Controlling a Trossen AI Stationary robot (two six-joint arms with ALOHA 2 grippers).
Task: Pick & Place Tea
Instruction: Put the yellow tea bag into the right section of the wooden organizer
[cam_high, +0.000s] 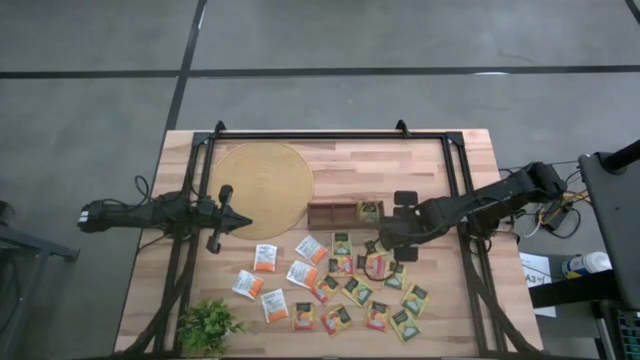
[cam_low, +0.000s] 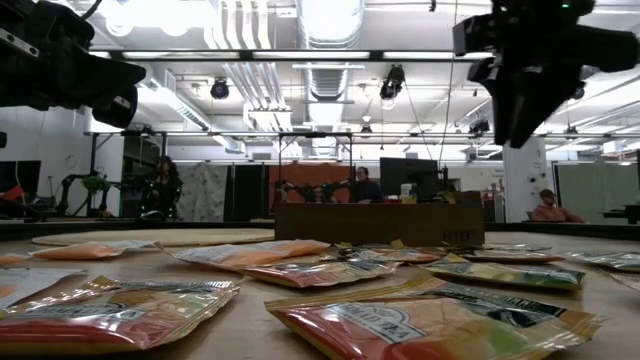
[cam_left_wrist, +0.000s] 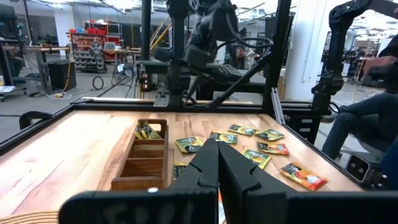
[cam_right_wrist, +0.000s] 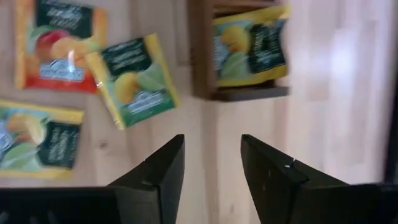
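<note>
Wooden table (cam_high: 440, 320) carries loose tea sachets (cam_high: 345, 290) scattered along its near half; one green sachet (cam_high: 369, 211) already sits in the wooden tray's (cam_high: 330, 214) end compartment. Right end effector (cam_high: 392, 238) hovers spread and empty just beside that end, probably between picks. Left end effector (cam_high: 243, 222) waits pressed together over the round mat (cam_high: 262, 185); workshop beyond

Bright ceiling lamps (cam_low: 330, 20) flare white in the low view. Nearest sachets (cam_low: 430, 325) there are soft; sachets (cam_right_wrist: 134, 81) beyond the right hand (cam_right_wrist: 212, 163) smear with blur.
</note>
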